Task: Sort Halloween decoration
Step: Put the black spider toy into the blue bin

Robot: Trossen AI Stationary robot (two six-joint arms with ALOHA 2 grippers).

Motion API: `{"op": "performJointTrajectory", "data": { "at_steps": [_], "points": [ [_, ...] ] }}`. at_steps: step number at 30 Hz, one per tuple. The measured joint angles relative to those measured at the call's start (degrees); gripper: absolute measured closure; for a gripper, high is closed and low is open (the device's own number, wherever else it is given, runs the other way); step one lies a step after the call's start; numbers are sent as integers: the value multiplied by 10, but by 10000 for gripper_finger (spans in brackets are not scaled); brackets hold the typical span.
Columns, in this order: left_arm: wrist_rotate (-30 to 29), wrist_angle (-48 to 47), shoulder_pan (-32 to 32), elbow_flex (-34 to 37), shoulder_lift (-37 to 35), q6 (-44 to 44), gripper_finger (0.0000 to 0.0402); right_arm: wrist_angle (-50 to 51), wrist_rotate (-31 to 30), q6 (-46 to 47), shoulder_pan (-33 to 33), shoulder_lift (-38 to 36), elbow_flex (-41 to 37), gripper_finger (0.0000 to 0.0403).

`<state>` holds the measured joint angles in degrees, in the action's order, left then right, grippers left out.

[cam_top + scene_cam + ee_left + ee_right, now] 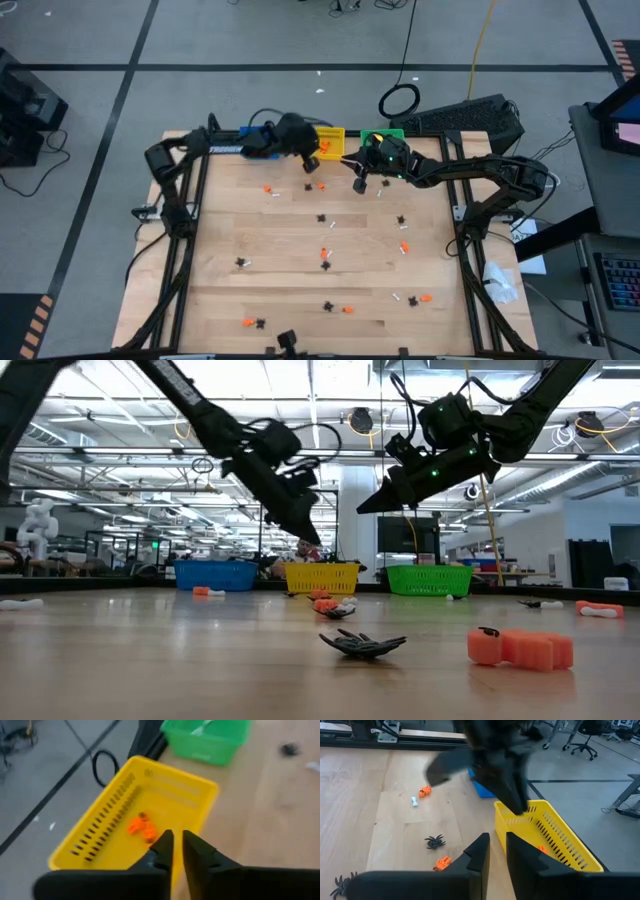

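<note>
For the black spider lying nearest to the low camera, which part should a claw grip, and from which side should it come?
Grip the spider at its central body, coming straight down from above. It lies flat and low on the table, with thin legs spread outward on both sides, so a sideways approach would probably only push it. The legs look too thin to hold firmly. The orange piece beside it stands apart, so a descent looks unobstructed.

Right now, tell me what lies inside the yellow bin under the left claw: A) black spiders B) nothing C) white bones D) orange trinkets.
D: the left wrist view shows a small cluster of orange trinkets on the floor of the yellow bin, just ahead of the left claw.
</note>
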<state>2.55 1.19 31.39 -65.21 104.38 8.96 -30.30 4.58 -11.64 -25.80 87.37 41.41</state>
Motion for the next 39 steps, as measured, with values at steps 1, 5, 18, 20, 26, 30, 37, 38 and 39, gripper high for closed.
{"op": "performJointTrajectory", "data": {
  "at_steps": [1,5,18,20,26,30,37,38,39],
  "points": [
    [0,24,-5,30,-17,-9,386,0,0,0,0,0,0,348],
    [-1,132,-28,150,-82,-40,395,1,0,0,0,0,0,348],
    [-18,241,-145,335,-180,-41,391,-12,1,8,8,0,0,348],
    [-22,240,-160,333,-171,-41,391,-12,1,14,8,0,0,348],
    [-53,240,-182,332,-152,-63,391,-12,2,15,9,0,0,348],
    [-57,242,-185,330,-141,-105,391,-12,2,15,8,0,0,348],
    [-48,236,-184,297,-129,-132,355,-12,2,15,8,0,0,348],
    [-47,230,-182,292,-129,-132,346,-12,2,15,8,0,0,348],
    [-46,225,-179,285,-127,-132,336,-12,2,15,8,0,0,348]
  ]
}}
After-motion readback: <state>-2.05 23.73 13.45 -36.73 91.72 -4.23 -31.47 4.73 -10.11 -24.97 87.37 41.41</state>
